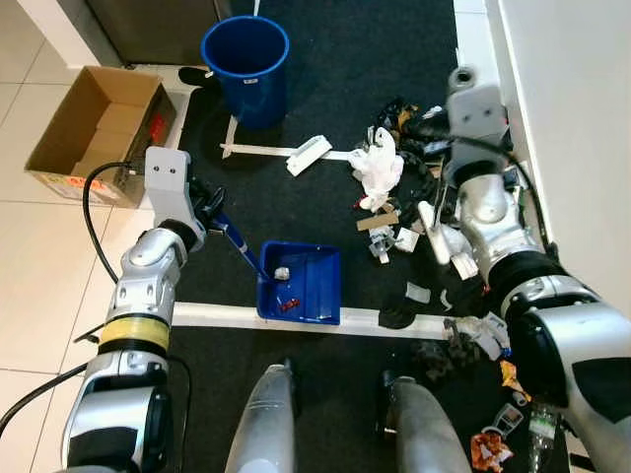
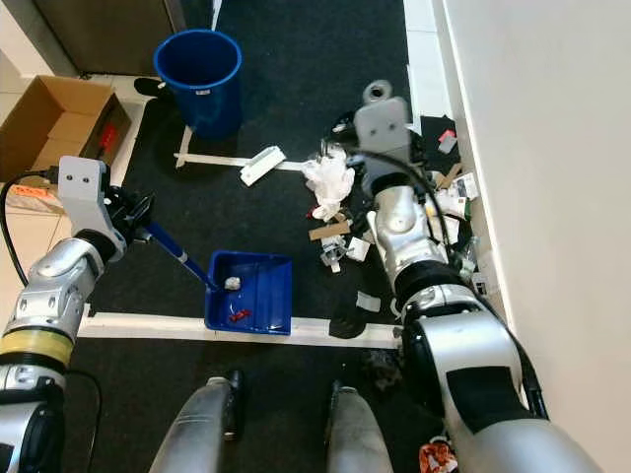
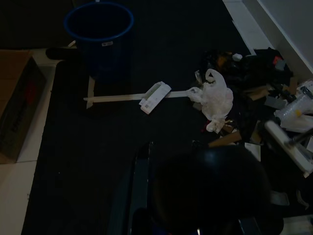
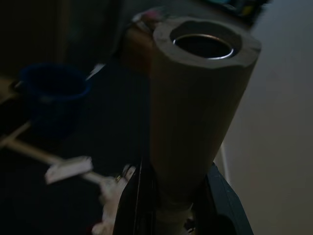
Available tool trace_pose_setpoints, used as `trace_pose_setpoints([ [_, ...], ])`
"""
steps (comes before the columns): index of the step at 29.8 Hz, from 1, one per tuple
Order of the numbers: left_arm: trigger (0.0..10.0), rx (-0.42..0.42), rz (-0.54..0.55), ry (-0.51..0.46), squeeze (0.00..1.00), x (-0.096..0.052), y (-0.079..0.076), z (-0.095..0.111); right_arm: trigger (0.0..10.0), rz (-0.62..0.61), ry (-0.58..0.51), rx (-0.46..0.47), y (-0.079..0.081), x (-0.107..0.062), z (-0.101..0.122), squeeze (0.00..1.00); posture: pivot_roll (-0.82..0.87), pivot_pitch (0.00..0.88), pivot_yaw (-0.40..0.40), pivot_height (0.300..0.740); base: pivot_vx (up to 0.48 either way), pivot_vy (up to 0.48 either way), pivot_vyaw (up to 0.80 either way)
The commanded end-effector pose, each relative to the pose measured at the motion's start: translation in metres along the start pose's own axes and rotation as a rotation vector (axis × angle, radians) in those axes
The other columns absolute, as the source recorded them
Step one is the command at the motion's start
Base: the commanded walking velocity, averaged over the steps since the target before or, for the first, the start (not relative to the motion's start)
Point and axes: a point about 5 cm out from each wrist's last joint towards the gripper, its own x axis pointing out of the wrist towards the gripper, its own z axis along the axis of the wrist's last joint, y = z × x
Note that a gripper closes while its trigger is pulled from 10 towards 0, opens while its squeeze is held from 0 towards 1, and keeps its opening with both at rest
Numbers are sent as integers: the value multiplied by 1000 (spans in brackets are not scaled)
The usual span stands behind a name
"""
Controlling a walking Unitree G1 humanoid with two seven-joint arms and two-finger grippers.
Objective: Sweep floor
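Eye views: a blue dustpan (image 1: 306,284) is seen on the black mat (image 1: 325,89), against a white tape line (image 1: 217,315), with a few scraps inside. A blue bucket (image 1: 246,61) and a cardboard box (image 1: 94,128) are placed further ahead; a litter pile (image 1: 404,197) with a white plastic bag (image 1: 378,168) is spread along the wall. The left gripper (image 1: 209,207) is closed around the dustpan's blue handle (image 1: 237,241). Left wrist view: dim; bucket, a white flat piece (image 3: 155,96) and the bag are made out. Right wrist view: the right gripper (image 4: 178,205) is clamped on a thick grey broom handle (image 4: 195,107), its open top end close to the camera.
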Motion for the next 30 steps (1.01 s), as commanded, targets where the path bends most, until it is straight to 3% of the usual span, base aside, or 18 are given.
trace_pose_setpoints([
  [1,10000,-73,-15,60,0,-6,-7,-19,10000,64,59,-37,12,-7,-15,0,140,356,-34,740,0,0,0],
  [5,10000,-88,-9,34,0,-18,-9,-13,10000,147,144,-39,31,-14,-30,0,160,377,-40,740,0,0,0],
  [8,10000,-96,-12,19,0,-24,-13,-9,10000,168,182,78,35,-16,-33,0,162,374,-44,740,0,0,0],
  [10,10000,-97,-12,19,0,-25,-14,-9,10000,169,180,91,36,-15,-33,0,162,374,-44,740,0,0,0],
  [11,10000,-101,-11,17,0,-26,-15,-8,10000,182,165,166,38,-14,-29,0,159,364,-45,740,0,0,0],
  [12,10000,-101,-11,17,0,-26,-15,-8,10000,182,165,166,38,-14,-29,0,159,364,-45,740,0,0,0],
  [13,10000,-102,-11,17,0,-26,-15,-7,10000,192,152,240,39,-14,-26,0,158,362,-45,740,0,0,0],
  [15,10000,-104,-11,16,0,-25,-15,-7,10000,191,147,282,39,-13,-24,0,152,352,-43,740,0,0,0],
  [16,10000,-106,-12,17,0,-24,-16,-7,10000,190,139,346,40,-12,-22,0,147,340,-42,740,0,0,0],
  [20,10000,-112,-24,20,0,-24,-18,-6,10000,189,131,425,40,-11,-19,0,139,334,-40,740,0,0,0],
  [22,10000,-111,-58,34,0,-22,-23,-6,10000,191,108,534,44,-11,-15,0,122,314,-31,740,0,0,0],
  [23,10000,-111,-58,34,0,-22,-23,-6,10000,191,108,534,44,-11,-15,0,122,314,-31,740,0,0,0],
  [27,10000,-107,-94,54,0,-12,-30,-3,10000,176,61,703,48,-11,-9,0,92,275,-12,740,0,0,0],
  [30,10000,-106,-98,54,0,-10,-31,-3,10000,171,46,717,46,-11,-8,0,86,265,-8,740,0,0,0],
])
